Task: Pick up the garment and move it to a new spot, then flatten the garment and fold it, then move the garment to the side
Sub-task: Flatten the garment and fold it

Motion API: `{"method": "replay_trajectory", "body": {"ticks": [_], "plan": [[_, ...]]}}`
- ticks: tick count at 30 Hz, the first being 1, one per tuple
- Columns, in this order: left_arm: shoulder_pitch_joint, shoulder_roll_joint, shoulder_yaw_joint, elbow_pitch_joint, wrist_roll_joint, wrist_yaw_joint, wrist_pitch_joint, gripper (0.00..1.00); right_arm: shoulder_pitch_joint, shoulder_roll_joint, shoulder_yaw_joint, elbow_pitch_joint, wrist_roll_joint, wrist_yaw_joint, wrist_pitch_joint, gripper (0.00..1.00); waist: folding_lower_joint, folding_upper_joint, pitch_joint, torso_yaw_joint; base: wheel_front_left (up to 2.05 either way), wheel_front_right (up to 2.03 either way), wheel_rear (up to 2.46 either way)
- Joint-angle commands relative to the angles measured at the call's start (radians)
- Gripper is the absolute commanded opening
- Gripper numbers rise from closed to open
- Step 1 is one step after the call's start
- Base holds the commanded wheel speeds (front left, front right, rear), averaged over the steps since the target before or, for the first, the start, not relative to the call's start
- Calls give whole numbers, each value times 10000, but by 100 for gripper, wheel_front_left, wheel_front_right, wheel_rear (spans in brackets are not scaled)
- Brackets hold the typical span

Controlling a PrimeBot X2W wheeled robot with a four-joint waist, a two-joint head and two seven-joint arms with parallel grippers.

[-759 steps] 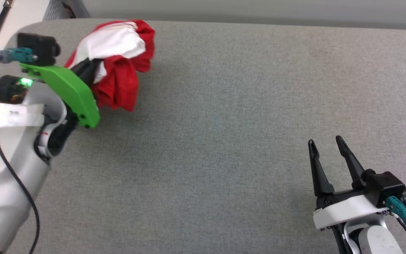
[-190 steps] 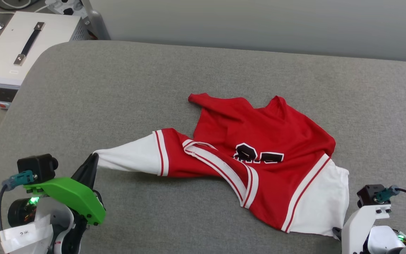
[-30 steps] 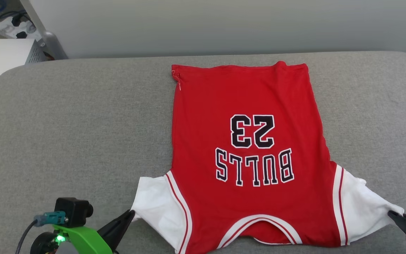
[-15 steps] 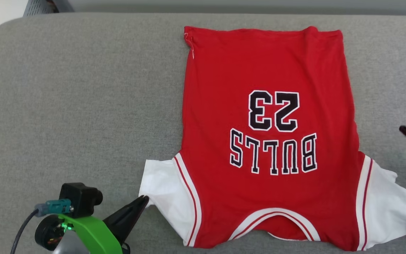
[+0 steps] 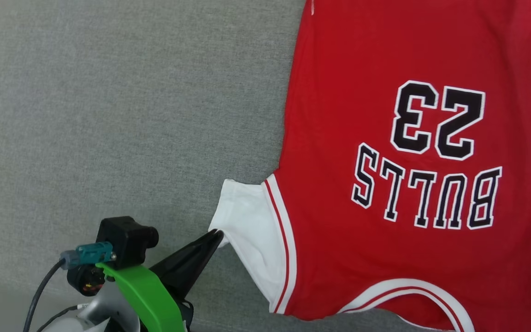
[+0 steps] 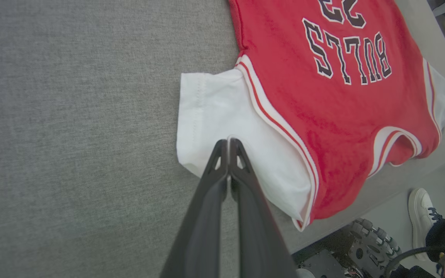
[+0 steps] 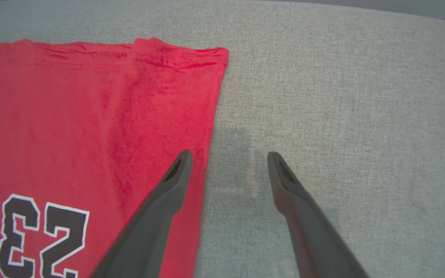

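The garment [image 5: 339, 115], a red jersey T-shirt with white short sleeves and black white-edged lettering, lies spread flat and front up on the grey fabric-covered counter [image 5: 109, 92]. Its collar is toward the robot and its hem is on the far side.

My left gripper [image 6: 228, 142] is closed. Its tips pinch the near edge of the white sleeve [image 6: 211, 100] on the robot's left, with what looks like a thin fold of cloth between them.

My right gripper [image 7: 228, 154] is wide open and holds nothing. It hovers over the garment's other side edge, near the hem corner, one finger above red cloth and the other above bare counter.

My read on handling:
- **Cloth:** thin knit, light and limp, so it probably sags and wrinkles if lifted by one point.
- **Where to grip:** pinch the edges, at the hem corner plus the sleeve or shoulder on the same side.
- **Moving it:** lift low and lay it over, since dragging it across the fabric probably bunches it.
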Motion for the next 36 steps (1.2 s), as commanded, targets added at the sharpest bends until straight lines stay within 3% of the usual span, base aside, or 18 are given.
{"method": "replay_trajectory", "body": {"ticks": [1, 10, 21, 22, 23, 36], "plan": [[-214, -108, -20, -5, 141, -65, -22, 0, -362, -50, 63, 258, -207, -7, 110, 100, -1, -1, 763, 755, 0, 0, 0], [-504, -434, -239, 201, 316, -361, -237, 0, -1805, -372, 406, 1581, -1279, -7, 469, 100, -1, -1, 1268, 1308, 0, 0, 0], [-838, -774, -327, 461, 377, -599, -482, 0, -1841, -594, 994, 2140, -1342, -7, 697, 100, -1, -1, 1524, 1591, 0, 0, 0], [-853, -797, -333, 494, 374, -612, -499, 0, -1785, -609, 1037, 2165, -1311, -7, 769, 46, -1, -1, 1519, 1602, 0, 0, 0], [-867, -814, -335, 520, 373, -620, -511, 0, -1735, -634, 1080, 2160, -1294, -7, 814, 1, -1, -1, 1510, 1609, 0, 0, 0], [-949, -858, -261, 809, 326, -670, -693, 0, -559, -789, 737, 2104, -1058, -7, 582, 0, -1, -1, 692, 1241, 0, 0, 0]]}}
